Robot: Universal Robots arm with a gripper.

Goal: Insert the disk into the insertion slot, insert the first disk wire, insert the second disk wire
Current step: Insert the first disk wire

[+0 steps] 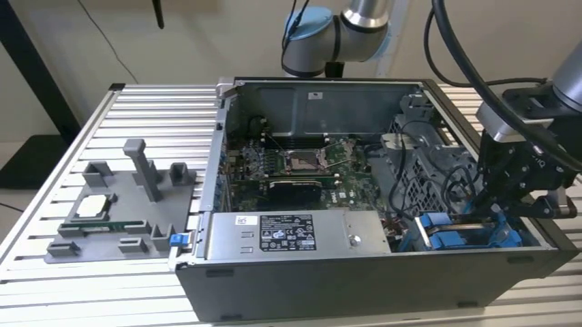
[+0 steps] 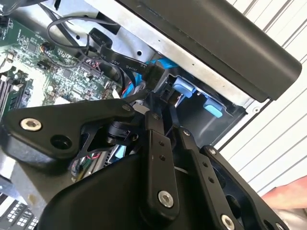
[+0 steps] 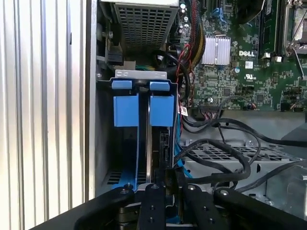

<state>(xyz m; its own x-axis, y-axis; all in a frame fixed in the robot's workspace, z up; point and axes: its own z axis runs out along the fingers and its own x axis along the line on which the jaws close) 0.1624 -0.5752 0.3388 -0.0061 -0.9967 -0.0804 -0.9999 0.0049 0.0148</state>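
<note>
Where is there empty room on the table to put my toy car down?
The bare slatted table behind the grey tray, on the exterior view's left, is free, and so is the strip in front of that tray. Inside the computer case it is crowded: cables and the pincer fill the corner by the blue drive carriers.

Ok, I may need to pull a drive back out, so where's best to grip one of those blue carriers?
Likely the blue end tab, coming in through the open side of the case. The carriers stand side by side in the drive cage, with a narrow gap between them.
</note>
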